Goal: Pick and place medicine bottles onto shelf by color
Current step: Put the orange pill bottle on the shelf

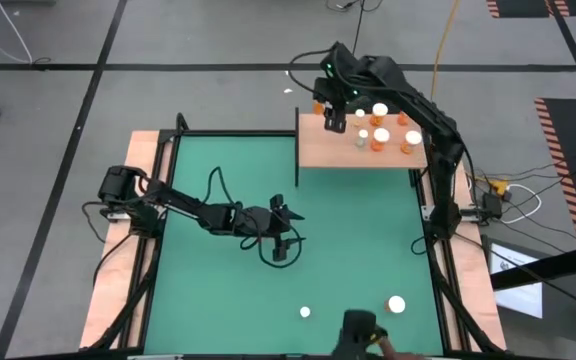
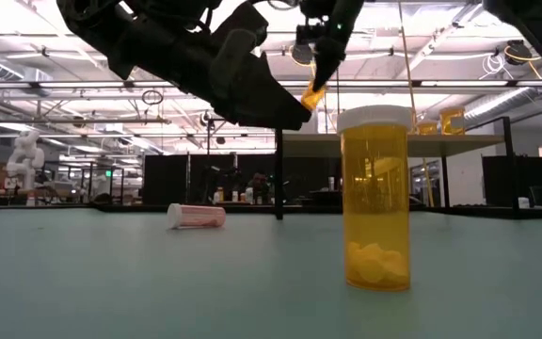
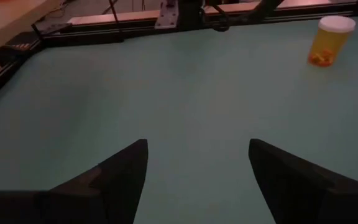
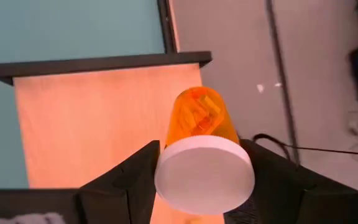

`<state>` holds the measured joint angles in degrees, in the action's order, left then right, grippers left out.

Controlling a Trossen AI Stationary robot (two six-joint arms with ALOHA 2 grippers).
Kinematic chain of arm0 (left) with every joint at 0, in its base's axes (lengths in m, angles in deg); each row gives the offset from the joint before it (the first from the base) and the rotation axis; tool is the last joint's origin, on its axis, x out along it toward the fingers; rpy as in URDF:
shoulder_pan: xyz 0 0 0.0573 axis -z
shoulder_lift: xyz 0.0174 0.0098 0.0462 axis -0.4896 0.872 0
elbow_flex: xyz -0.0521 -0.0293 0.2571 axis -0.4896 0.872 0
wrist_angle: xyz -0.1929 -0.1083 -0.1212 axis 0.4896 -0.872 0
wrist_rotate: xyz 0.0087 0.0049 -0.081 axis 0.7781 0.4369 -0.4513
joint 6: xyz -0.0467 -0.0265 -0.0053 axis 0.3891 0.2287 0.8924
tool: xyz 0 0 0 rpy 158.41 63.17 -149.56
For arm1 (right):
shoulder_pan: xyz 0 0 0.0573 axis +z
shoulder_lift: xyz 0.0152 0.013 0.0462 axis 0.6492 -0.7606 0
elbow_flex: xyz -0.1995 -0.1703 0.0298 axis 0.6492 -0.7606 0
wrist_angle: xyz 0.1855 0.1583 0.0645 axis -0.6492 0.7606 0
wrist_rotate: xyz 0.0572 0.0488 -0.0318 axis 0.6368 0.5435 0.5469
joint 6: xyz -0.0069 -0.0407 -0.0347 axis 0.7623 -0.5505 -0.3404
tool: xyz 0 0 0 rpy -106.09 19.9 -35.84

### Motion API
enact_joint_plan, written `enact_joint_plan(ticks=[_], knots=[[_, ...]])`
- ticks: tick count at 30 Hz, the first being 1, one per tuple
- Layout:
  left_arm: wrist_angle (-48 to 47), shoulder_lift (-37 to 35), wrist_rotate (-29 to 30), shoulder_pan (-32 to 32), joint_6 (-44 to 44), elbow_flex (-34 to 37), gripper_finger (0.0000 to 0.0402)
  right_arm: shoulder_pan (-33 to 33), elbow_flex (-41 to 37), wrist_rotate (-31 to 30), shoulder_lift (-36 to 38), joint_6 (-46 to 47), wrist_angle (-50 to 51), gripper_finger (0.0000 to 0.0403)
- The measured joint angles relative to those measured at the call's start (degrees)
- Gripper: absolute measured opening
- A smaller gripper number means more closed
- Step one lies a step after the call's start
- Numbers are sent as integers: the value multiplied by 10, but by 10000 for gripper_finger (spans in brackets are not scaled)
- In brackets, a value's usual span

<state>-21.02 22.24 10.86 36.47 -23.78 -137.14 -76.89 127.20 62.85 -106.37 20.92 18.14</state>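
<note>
My right gripper (image 1: 332, 116) hangs over the far left corner of the wooden shelf (image 1: 328, 148), shut on an orange medicine bottle (image 4: 200, 118) with a white cap. Several other white-capped bottles (image 1: 381, 136) stand on the shelf's right half. My left gripper (image 1: 285, 238) hovers open over the middle of the green mat, touching nothing. An orange bottle (image 2: 375, 198) stands upright on its base near the mat's near edge. A second bottle (image 2: 196, 216) lies on its side to its left. My right gripper pinches the bottle between its two fingers at the white cap (image 4: 204, 177), one finger (image 4: 135, 171) on each side. The fingers come from above, pointing down. The orange body (image 2: 313, 94) hangs tilted below them, lifted clear above the shelf board.
The shelf's thin black post (image 1: 297, 160) stands at its left edge. The shelf's left half (image 4: 92, 118) is bare wood. Wooden strips and black rails (image 1: 148, 250) frame the mat. A dark object (image 1: 358, 330) sits at the near edge. Cables trail on the grey floor beyond.
</note>
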Motion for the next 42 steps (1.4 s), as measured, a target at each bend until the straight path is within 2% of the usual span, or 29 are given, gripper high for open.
enact_joint_plan(ticks=[6, 13, 21, 26, 42], knots=[[-5, 0, -1, 5, 0, 0, 278, -40, 0, -29, -28, -2, 56, 203], [3, 0, -3, 15, -15, 0, 278, -55, 0, -28, -39, 28, 126, 203], [5, 0, -3, 16, -18, 0, 278, -44, 0, -32, -61, 15, 112, 203], [16, 0, -3, 16, -21, 0, 278, -39, 0, -61, -90, 6, 114, 205], [16, 0, -4, 16, -21, 0, 278, -36, 0, -61, -84, -8, 122, 207]])
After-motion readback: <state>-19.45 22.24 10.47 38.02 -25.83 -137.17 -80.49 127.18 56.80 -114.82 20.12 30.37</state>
